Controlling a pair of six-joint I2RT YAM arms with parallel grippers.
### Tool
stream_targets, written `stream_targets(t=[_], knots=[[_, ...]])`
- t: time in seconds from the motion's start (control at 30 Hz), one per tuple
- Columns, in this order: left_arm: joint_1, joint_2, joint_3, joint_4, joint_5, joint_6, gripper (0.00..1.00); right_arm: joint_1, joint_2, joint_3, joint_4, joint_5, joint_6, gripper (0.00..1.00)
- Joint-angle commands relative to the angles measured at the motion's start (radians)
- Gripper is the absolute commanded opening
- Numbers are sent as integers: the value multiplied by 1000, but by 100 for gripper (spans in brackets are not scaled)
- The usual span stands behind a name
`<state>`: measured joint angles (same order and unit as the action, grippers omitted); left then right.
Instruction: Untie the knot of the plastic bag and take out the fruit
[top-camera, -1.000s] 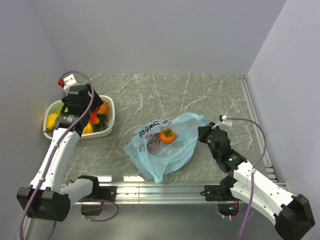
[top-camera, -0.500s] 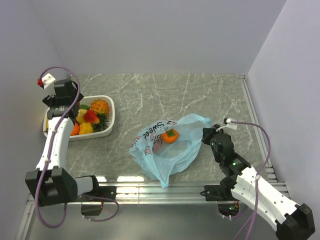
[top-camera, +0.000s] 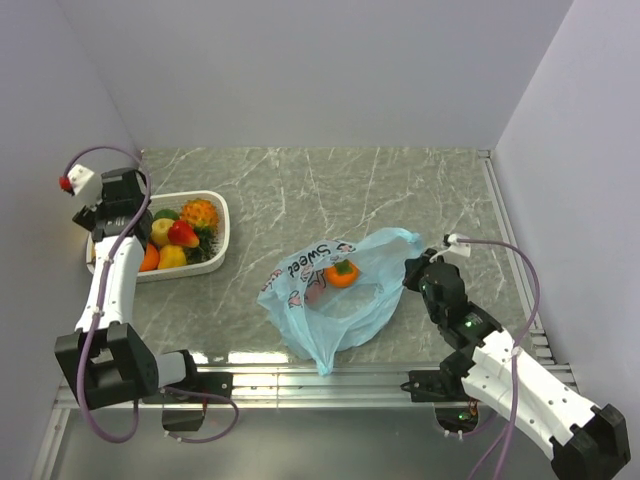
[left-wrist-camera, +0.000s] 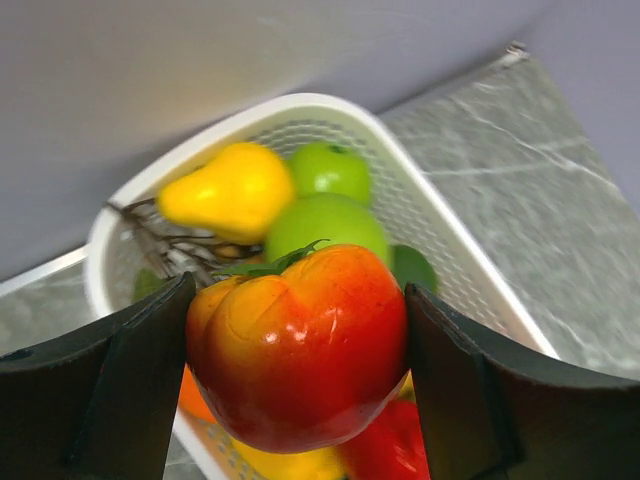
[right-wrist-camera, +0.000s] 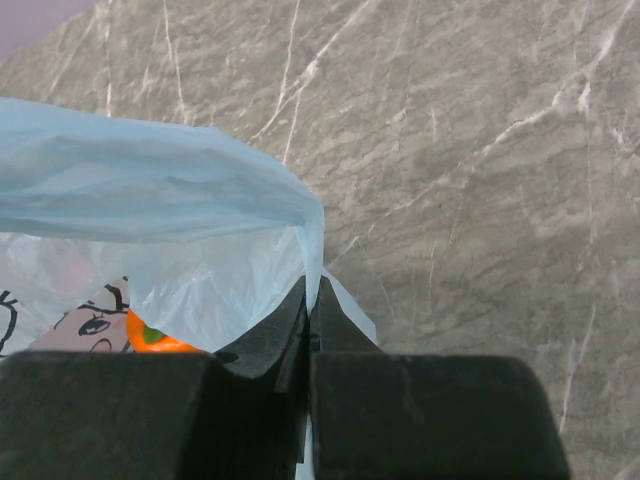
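The pale blue plastic bag (top-camera: 330, 295) lies open at the table's middle with an orange persimmon (top-camera: 342, 273) inside; no knot shows. My right gripper (top-camera: 415, 275) is shut on the bag's right edge (right-wrist-camera: 310, 255), and the persimmon (right-wrist-camera: 150, 338) shows through the plastic. My left gripper (top-camera: 118, 195) is at the far left end of the white basket (top-camera: 222, 215). In the left wrist view it (left-wrist-camera: 300, 300) is shut on a red-orange apple-like fruit (left-wrist-camera: 300, 345), held above the basket (left-wrist-camera: 300, 105). That fruit is hidden in the top view.
The basket holds a yellow pear (left-wrist-camera: 232, 190), green apples (left-wrist-camera: 330, 170), an orange pineapple-like fruit (top-camera: 199, 213), a red strawberry piece (top-camera: 182, 233) and other fruits. Walls stand close on the left, far and right sides. A metal rail (top-camera: 320, 380) runs along the near edge.
My left arm has swung from over the basket's middle to its far left end. My right gripper still holds the bag's edge; the bag has shifted slightly right and nearer.
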<state>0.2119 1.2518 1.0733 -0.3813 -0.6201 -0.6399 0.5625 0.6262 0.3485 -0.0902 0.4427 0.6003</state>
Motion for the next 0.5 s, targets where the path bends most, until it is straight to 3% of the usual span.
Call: stream_targets(t=[0.0, 0.3, 0.4, 0.47], knots=[[70, -51, -56, 41, -52, -95, 40, -3, 20, 73, -22, -1, -19, 0], [225, 43, -50, 47, 42, -167, 42, -4, -26, 81, -54, -2, -20, 0], [239, 86, -27, 12, 100, -181, 48, -4, -37, 72, -60, -1, -22, 0], [239, 83, -38, 12, 115, -199, 61, -4, -40, 64, -53, -1, -17, 0]])
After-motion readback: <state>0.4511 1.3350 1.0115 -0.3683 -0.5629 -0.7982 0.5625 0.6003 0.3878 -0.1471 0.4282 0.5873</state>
